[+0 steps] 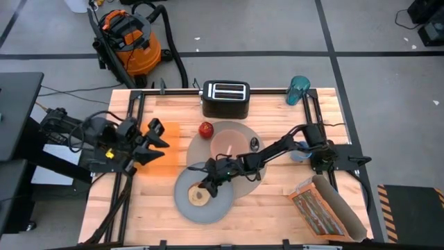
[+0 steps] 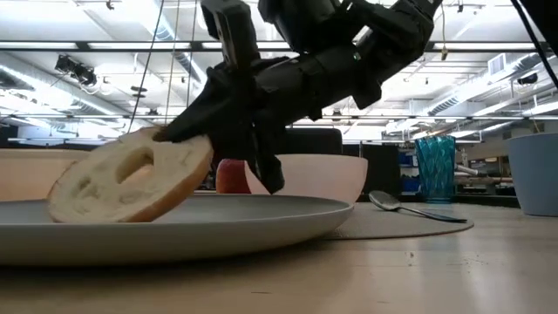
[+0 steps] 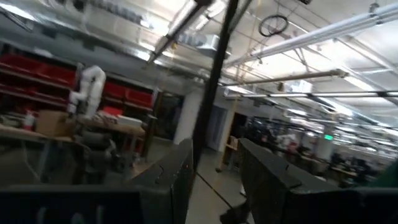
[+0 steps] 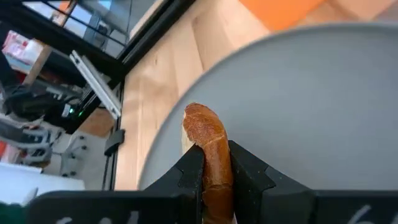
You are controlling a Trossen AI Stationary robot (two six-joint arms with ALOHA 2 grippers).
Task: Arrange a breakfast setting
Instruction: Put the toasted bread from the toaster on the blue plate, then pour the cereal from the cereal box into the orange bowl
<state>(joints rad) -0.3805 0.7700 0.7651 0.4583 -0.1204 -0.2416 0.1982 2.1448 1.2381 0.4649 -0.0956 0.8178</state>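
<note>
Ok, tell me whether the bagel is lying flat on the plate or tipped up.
Tipped up. The bagel leans on its lower edge on the grey plate, its upper edge pinched in the right gripper.

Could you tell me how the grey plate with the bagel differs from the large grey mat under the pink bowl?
The plate is smaller and sits nearer the table's front edge; the mat is larger and lies farther back. The plate carries the bagel, the mat the bowl and spoon. The plate overlaps the mat's edge. Both are round and grey.
</note>
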